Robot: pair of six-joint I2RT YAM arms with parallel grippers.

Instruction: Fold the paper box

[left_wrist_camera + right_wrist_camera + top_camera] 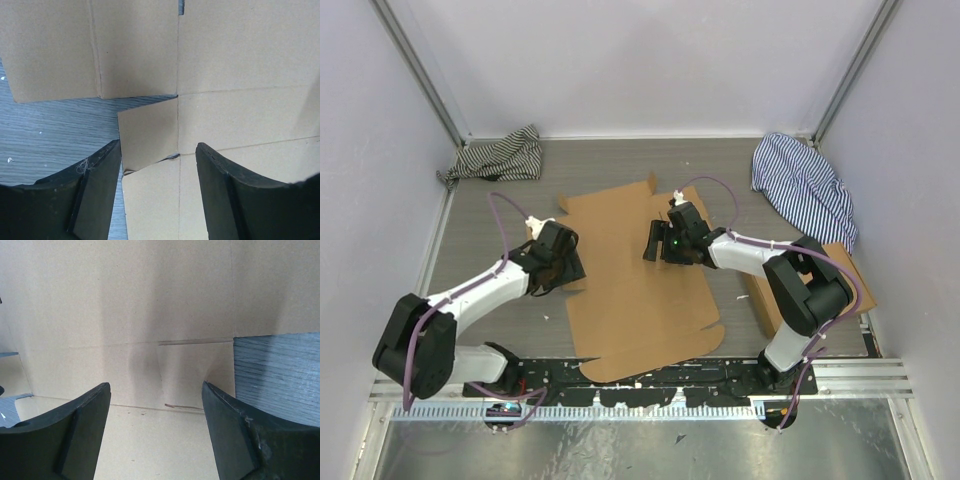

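The paper box (630, 290) lies unfolded and flat on the table (500, 200). The overhead view places the left end effector (565, 262) at the box's left edge and the right end effector (665, 240) over its far right part. A second cardboard box (756, 295) sits off its right side, and striped cloths (500, 155) lie beyond its far corners. Only the left wrist view shows a small side flap (147, 135) lying between that end effector's widely spread fingers (100, 190), with nothing gripped. The right wrist view shows its fingers (235, 430) equally wide above creased cardboard, holding nothing.
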